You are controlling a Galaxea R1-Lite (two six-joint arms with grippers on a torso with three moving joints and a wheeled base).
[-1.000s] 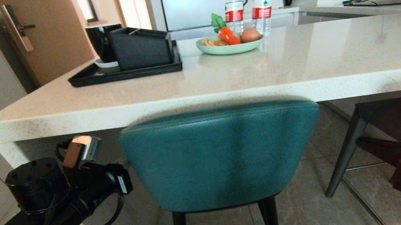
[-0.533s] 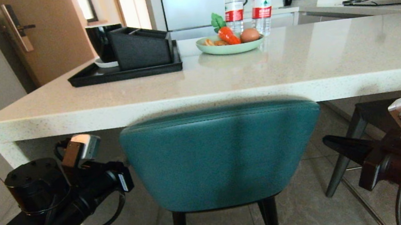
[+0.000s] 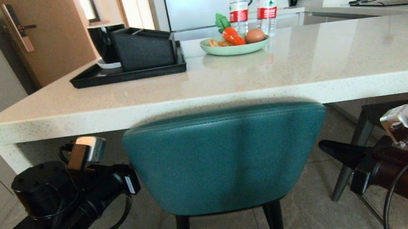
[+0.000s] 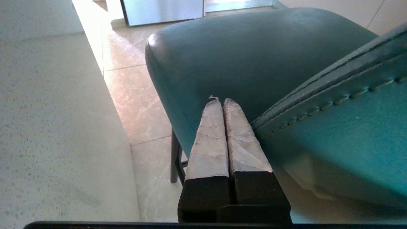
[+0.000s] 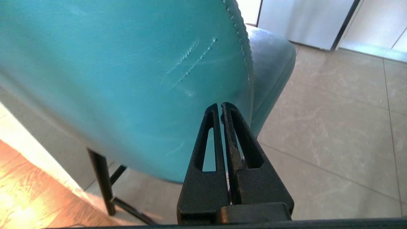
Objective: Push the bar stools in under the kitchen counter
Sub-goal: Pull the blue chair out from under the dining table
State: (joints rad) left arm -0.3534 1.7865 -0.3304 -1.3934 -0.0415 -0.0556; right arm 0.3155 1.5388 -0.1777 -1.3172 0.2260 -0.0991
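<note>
The teal bar stool stands straight ahead, the top of its rounded back just below the front edge of the white speckled kitchen counter. At the right, partly under the counter, is the dark grey bar stool. My left arm reaches to the teal stool's left side. Its gripper is shut and empty beside the back's stitched rim. My right gripper is shut and empty too. It points at the outside of the teal back near its right edge.
On the counter stand a black tray with a black box and cup, a green plate with a carrot and an egg, and two water bottles. The counter's white side panel is close to my left arm. Grey floor tiles lie below.
My right arm has swung in from the right edge of the view until its shut fingers reach the teal stool's right side. The left arm has edged slightly right.
</note>
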